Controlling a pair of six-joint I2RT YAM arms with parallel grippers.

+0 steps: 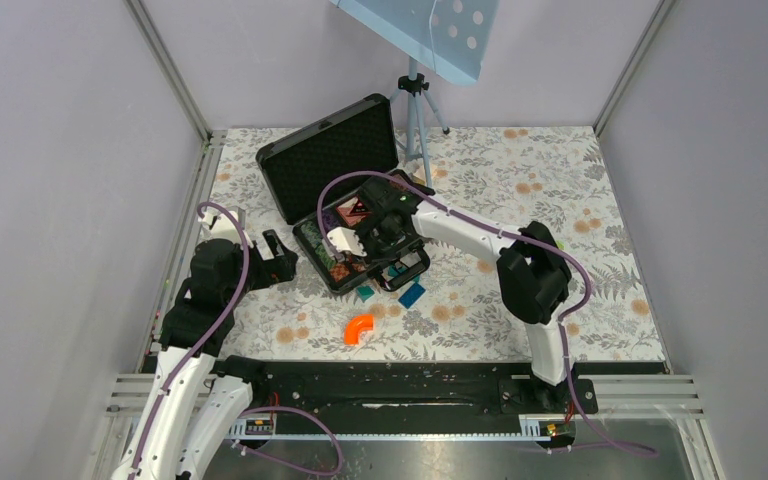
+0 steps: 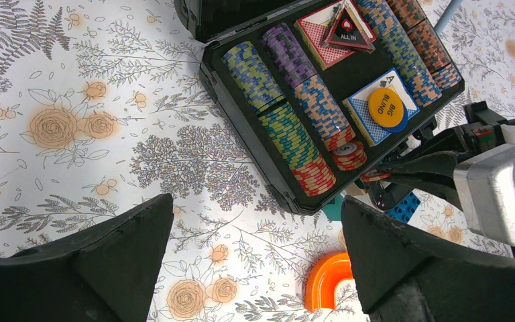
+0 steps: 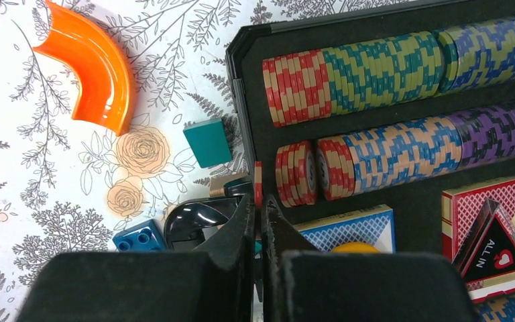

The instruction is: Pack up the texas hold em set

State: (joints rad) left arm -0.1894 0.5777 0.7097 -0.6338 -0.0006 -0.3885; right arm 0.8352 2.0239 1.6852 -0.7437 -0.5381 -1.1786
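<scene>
The right gripper [image 3: 259,204] is pinched on what looks like one chip [image 3: 258,180] at the near end of the open case [image 3: 239,100] (short stack [image 3: 295,173] just ahead). The left gripper [image 2: 255,200] gapes empty, farther off.

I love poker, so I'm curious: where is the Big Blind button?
In the left wrist view, the Big Blind button lies on the blue card deck inside the open case, beside the red deck.

Lab test cell, grey panel walls [image 1: 60,150], tripod [image 1: 416,120] (floral tablecloth [image 1: 560,200])
</scene>
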